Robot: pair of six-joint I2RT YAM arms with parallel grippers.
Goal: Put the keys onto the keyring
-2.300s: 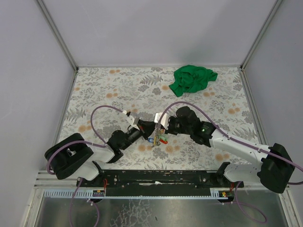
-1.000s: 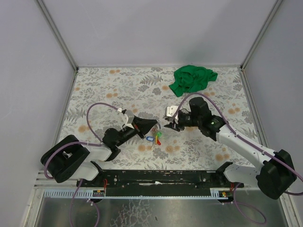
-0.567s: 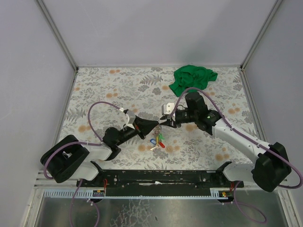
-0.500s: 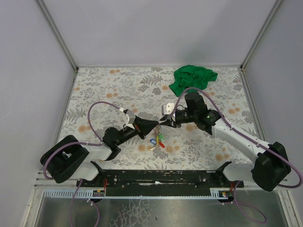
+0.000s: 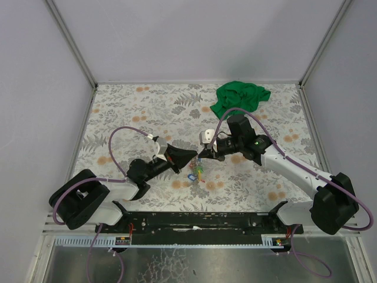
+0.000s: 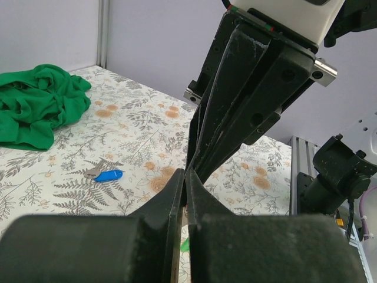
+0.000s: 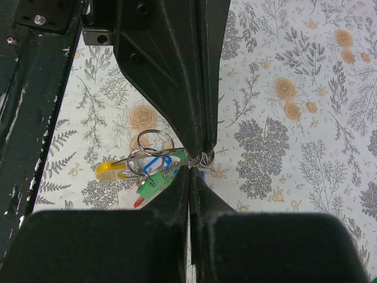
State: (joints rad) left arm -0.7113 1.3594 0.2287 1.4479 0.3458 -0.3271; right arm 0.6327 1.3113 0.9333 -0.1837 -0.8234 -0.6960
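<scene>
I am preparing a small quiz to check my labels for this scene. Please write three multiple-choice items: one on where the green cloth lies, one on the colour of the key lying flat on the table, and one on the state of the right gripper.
1. Where on the table does the green cloth lie?
A) at the near edge
B) at the far edge, right of the middle
C) under the left arm

2. In the left wrist view, what colour is the head of the key lying flat on the table?
A) yellow
B) red
C) blue

3. How does the right gripper stand?
A) wide open
B) shut
C) out of view

Answers:
1. B, the top view shows it by the far wall.
2. C, its plastic head is plainly blue.
3. B, its own wrist view shows the fingers together.
</scene>
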